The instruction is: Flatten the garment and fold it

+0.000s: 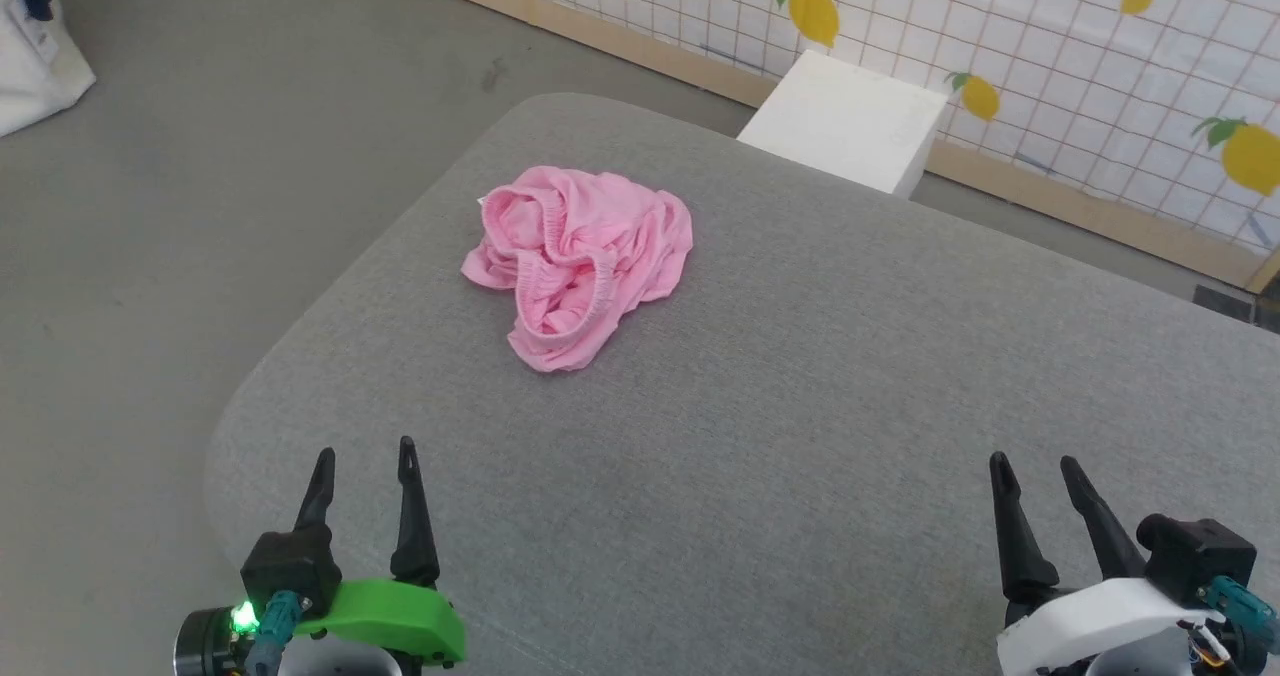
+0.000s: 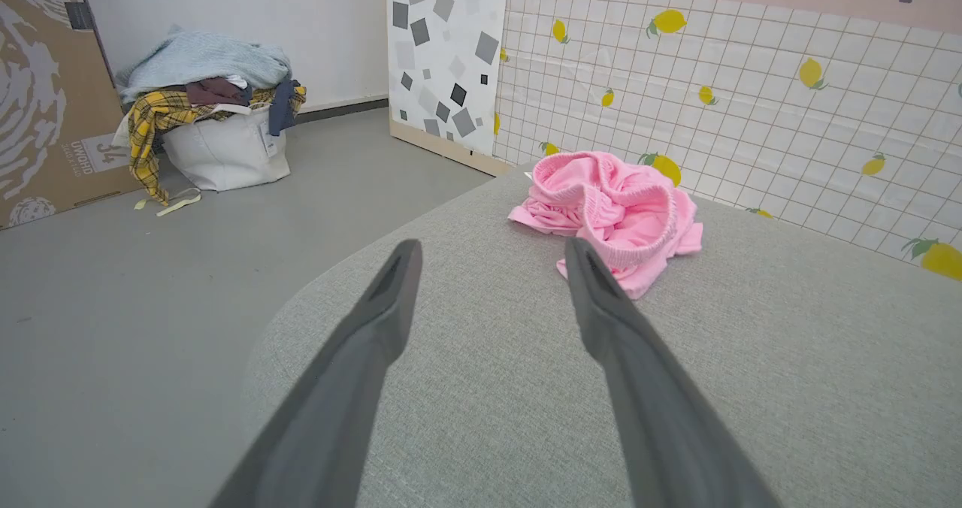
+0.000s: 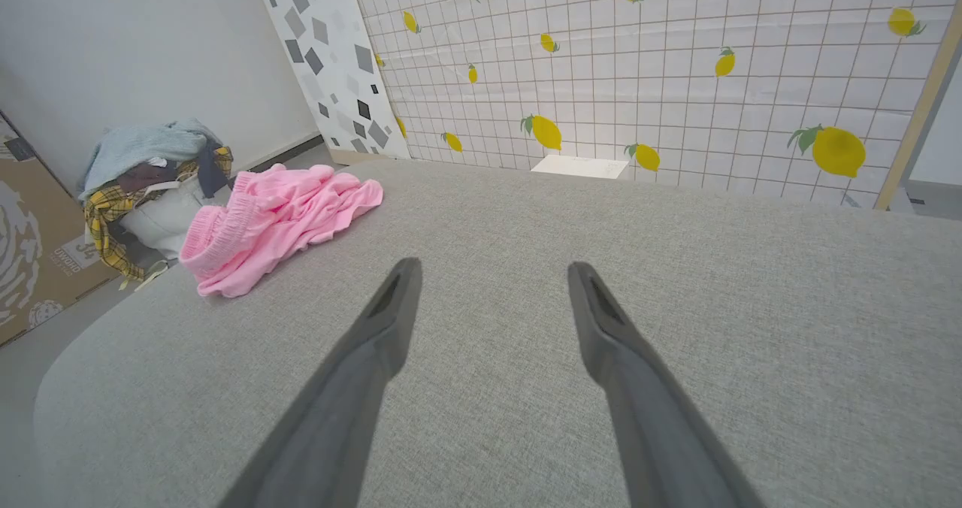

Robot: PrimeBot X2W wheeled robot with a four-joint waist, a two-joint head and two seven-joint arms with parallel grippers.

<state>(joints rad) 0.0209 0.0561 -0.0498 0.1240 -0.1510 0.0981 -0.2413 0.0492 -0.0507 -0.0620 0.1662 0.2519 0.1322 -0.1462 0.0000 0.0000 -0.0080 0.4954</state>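
Garment (image 1: 580,261): pink, crumpled in a heap, waistband (image 1: 523,291) looped on top; upper centre-left of head view, on grey padded surface (image 1: 800,406). Left gripper (image 1: 365,448), lower left: spread wide, empty. Right gripper (image 1: 1032,459), lower right: spread, empty, well apart from heap. Step judged: first reach. Advised: pinch waistband ends, draw apart low, avoid bunched layers.

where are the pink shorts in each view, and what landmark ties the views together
Head view: pink shorts crumpled left of centre, on the grey table's far half.
Left wrist view: pink shorts right of centre, near the table's far edge.
Right wrist view: pink shorts far left, middle height.
Shared landmark: the lemon-print tiled wall behind the table.
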